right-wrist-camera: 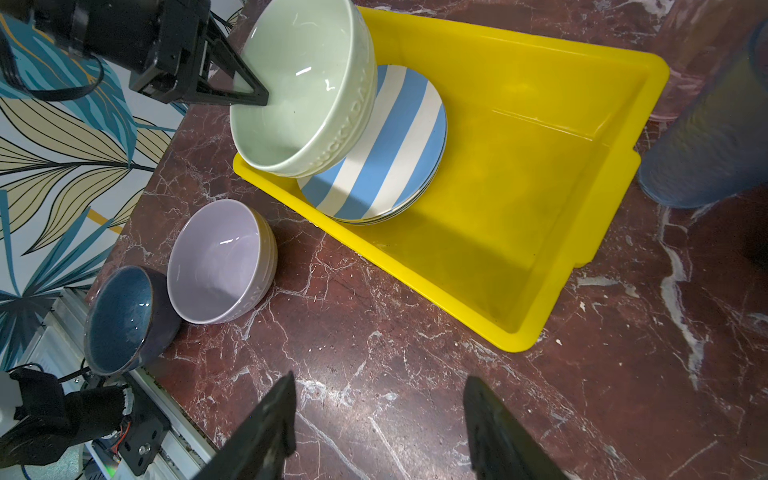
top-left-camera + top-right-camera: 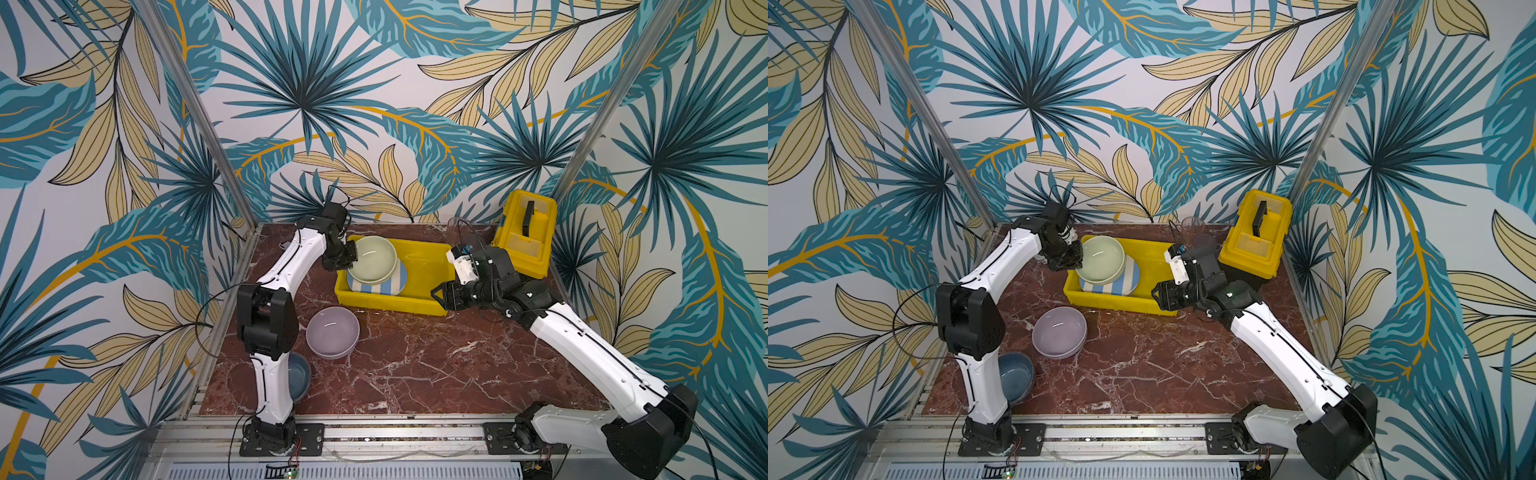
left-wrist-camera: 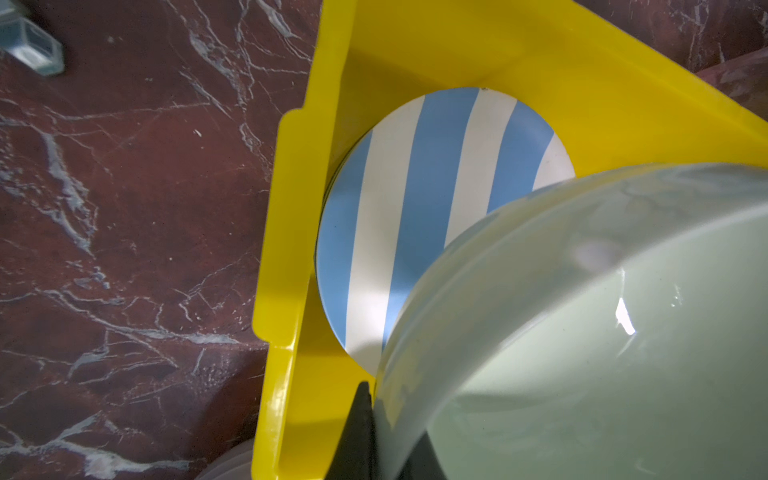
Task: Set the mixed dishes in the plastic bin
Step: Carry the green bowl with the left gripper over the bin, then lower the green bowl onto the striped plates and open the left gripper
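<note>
Left fingers [image 1: 245,97] clamped on pale green bowl [image 1: 299,83] rim, bowl tilted; striped plate [image 1: 390,141] in yellow bin [image 1: 582,232] just below fingers. Right fingers [image 1: 266,432] open, empty, over tabletop [image 1: 374,353]. Risk: rim pinch slips, bowl drops, chips plate.

Green bowl [image 2: 372,257] over yellow bin [image 2: 390,302]

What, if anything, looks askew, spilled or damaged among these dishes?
The pale green bowl stands out: the left gripper pinches its rim, and it hangs tilted above the blue-and-cream striped plate at one end of the yellow bin. Nothing looks spilled or broken.
</note>
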